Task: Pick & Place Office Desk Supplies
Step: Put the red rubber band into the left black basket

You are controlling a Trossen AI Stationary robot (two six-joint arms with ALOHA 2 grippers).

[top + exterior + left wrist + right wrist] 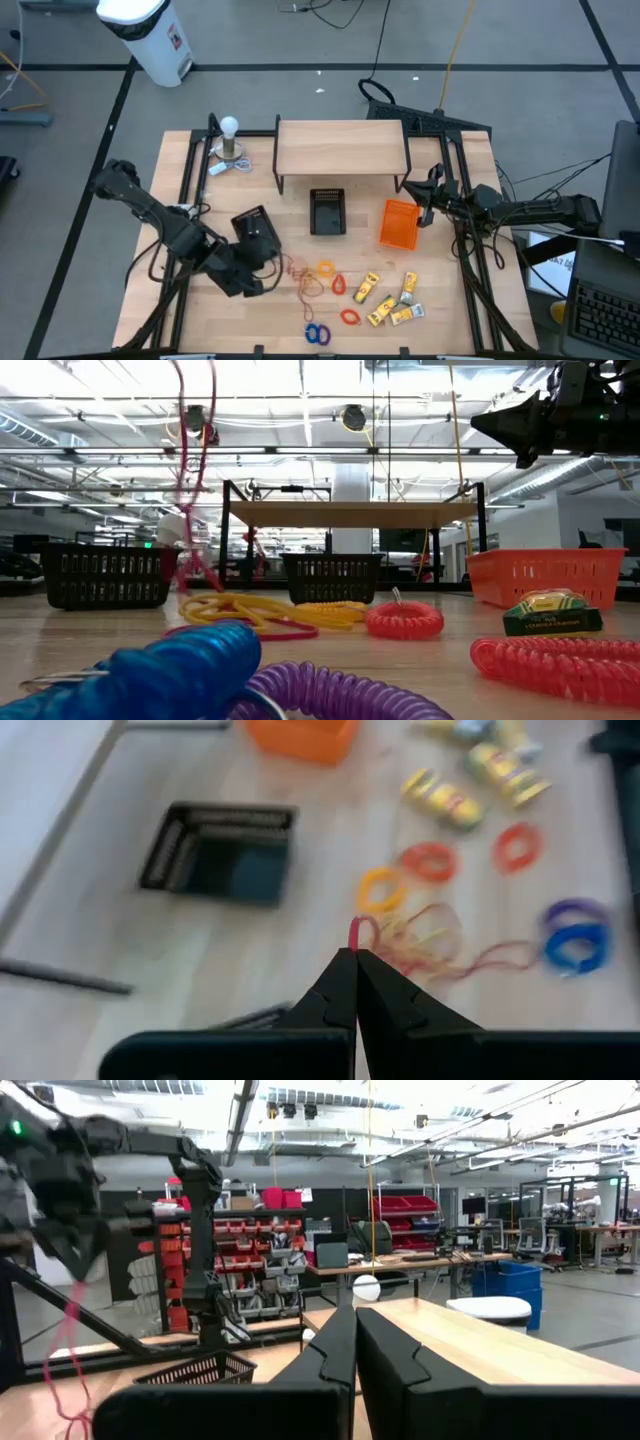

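Note:
My left gripper (355, 956) (283, 268) is raised above the table's near-left middle, shut on a red rubber band (356, 928). The band runs down as long strands (190, 470) to a tangle of tan and red bands (306, 282) lying on the table. An orange ring, two red rings (350, 317), blue and purple rings (317, 333) and yellow packets (392, 300) lie on the wood nearby. My right gripper (425, 205) (355, 1315) is shut and empty, held high at the right beside the orange bin (398, 224). My left gripper pinches the top of the red band's loop (357, 926) between its two fingertips, coming slanting down from the table's left. The band hangs below the fingers, and its lower end (200, 582) stays in the tangle on the table.
One black mesh bin (327, 211) stands at the table's middle, another (258, 228) right beside my left arm. A wooden shelf (340, 148) spans the far side, with a white bulb on a metal base (230, 140) at the far left.

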